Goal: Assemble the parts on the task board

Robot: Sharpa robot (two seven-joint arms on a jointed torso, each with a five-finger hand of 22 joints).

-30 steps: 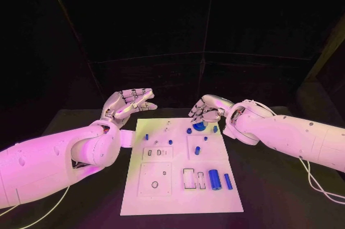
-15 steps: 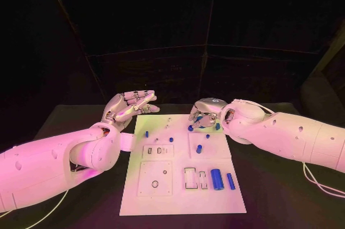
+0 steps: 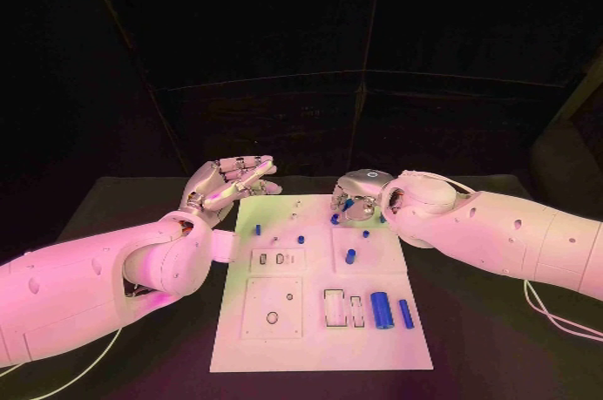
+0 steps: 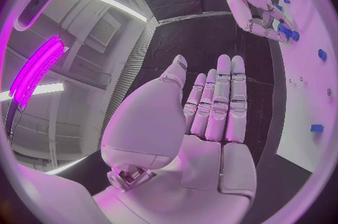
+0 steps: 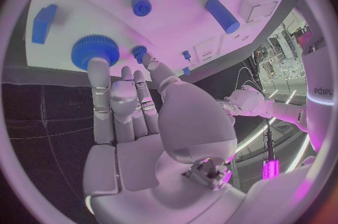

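Two blue cylinders (image 3: 391, 311) lie on the task board's (image 3: 321, 348) near end. Farther back, the right hand (image 3: 357, 198) touches a blue gear (image 5: 93, 50) with extended fingertips, holding nothing. The left hand (image 3: 227, 181) hovers beside the board's far corner, fingers apart, empty.

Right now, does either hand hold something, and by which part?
Nothing is clearly held. The right hand touches the rim of the blue toothed gear with a fingertip; a true hold cannot be told. The left hand is bare, its fingers straight.

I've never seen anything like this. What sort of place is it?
Probably a robotics lab or test cell: a black table under dark backdrops, a white task board with small blue parts, and strip lights overhead.
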